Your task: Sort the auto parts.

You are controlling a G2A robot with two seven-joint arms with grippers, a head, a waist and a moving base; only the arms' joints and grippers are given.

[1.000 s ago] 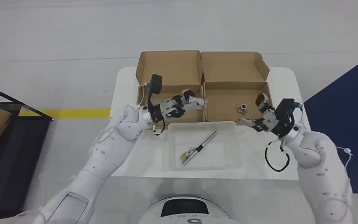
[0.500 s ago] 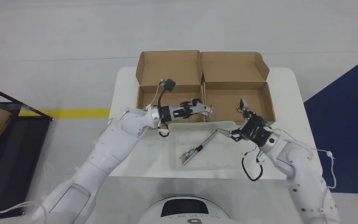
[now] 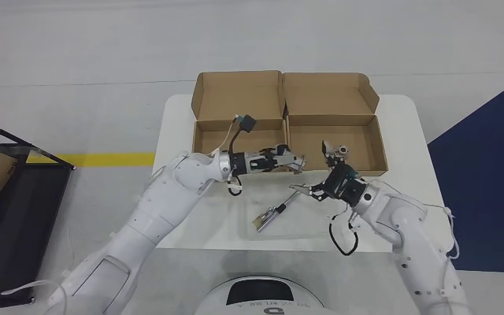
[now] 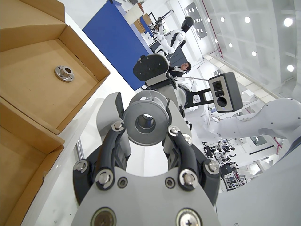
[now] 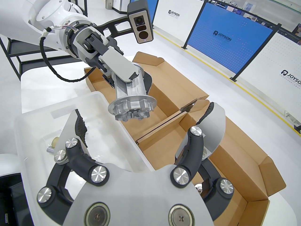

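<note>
My left gripper is shut on a grey metal hub with a flanged, toothed end, its bore facing the wrist camera. It holds the part in the air over the far edge of the clear tray, near the seam between the two cardboard boxes. My right gripper stands open just beyond the hub, its padded fingers spread wide and facing the toothed end without touching it. A small metal flange lies in the right box. A slim metal rod lies in the tray.
The left box and right box sit side by side at the table's far side, lids folded back. The white table has bare room around the tray. A dark rack stands on the floor beside the table.
My right gripper left the right box and swung over to the tray's far edge, opening toward the hub. My left gripper carried the hub a little toward it.
</note>
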